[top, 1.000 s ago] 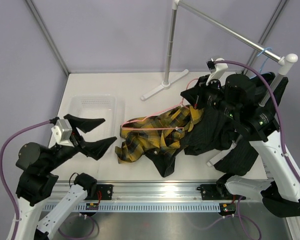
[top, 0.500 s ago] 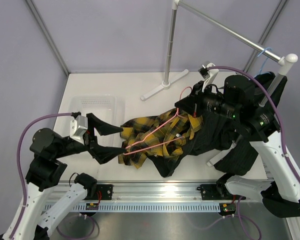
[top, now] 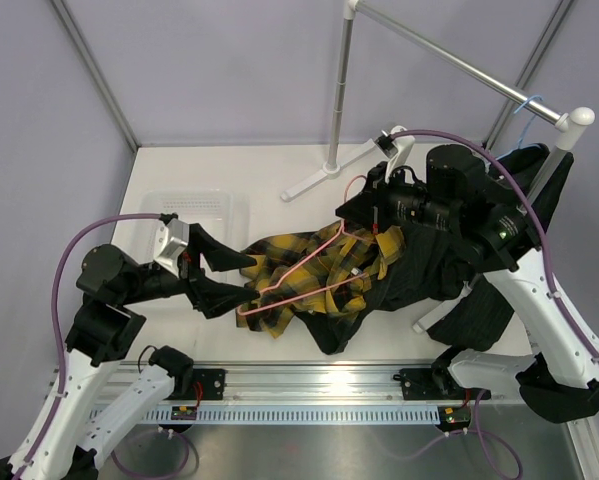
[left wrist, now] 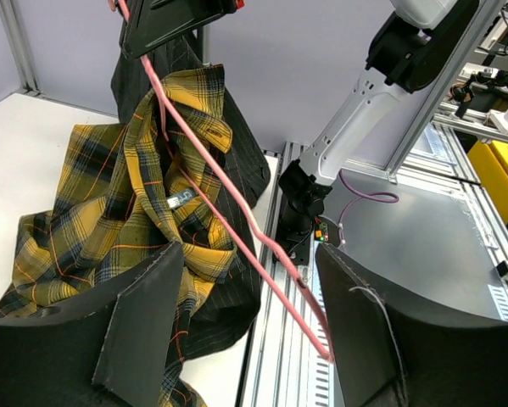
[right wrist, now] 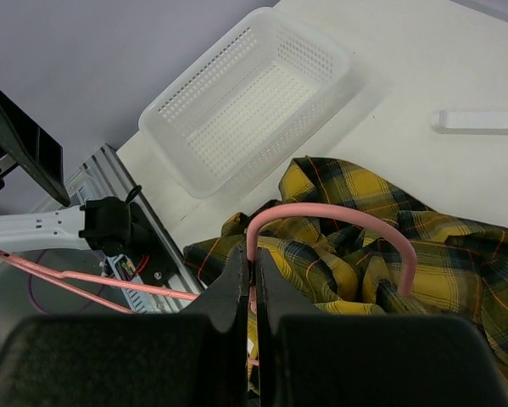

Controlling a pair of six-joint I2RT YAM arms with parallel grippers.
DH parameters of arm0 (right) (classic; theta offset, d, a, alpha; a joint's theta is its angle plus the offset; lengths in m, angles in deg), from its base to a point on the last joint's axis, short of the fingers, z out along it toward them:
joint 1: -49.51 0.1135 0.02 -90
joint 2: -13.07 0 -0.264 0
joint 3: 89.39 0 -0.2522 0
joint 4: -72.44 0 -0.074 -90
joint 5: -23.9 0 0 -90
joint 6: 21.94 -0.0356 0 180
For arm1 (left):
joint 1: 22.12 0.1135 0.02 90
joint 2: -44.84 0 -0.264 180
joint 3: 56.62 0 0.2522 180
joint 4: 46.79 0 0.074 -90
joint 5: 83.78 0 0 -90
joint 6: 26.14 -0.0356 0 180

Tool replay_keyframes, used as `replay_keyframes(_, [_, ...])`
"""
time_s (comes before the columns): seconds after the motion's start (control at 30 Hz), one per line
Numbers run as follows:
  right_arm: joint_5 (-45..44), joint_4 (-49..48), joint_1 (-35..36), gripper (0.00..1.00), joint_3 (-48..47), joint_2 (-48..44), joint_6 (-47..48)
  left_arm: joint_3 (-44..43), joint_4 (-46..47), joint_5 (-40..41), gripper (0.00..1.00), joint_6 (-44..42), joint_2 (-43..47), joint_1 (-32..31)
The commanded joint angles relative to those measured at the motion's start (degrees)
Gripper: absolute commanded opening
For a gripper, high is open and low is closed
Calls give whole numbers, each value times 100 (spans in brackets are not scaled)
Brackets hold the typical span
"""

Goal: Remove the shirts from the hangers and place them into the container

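The plaid shirt (top: pixel 324 275), on the bench (top: pixel 279 170) near the bin (right wrist: pixel 254 97), lies mostly off a pink hanger (right wrist: pixel 330 214) clenched by the right pincer (right wrist: pixel 252 259), seemingly to be stripped by the released left pincer (left wrist: pixel 249 250) astride its low end.

White desk (top: pixel 279 165) filled mid-frame under even light. Pale lavender walls (top: pixel 229 70) stood behind, with a grey strut (top: pixel 94 75) at upper left. Metal clothes rail (top: pixel 449 55) crossed the upper right on a white post (top: pixel 341 90). Slotted aluminium track (top: pixel 309 412) ran along the bottom.
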Motion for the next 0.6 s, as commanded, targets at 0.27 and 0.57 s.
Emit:
replay_keyframes(0.27, [-353,-174,317,0,-658,331,-77,49,-262,459,61,-187,-100,7])
replay_keyframes(0.57, [-1031,19,642,0,-975,630,-147,58,-597,864,59,-485,-47,16])
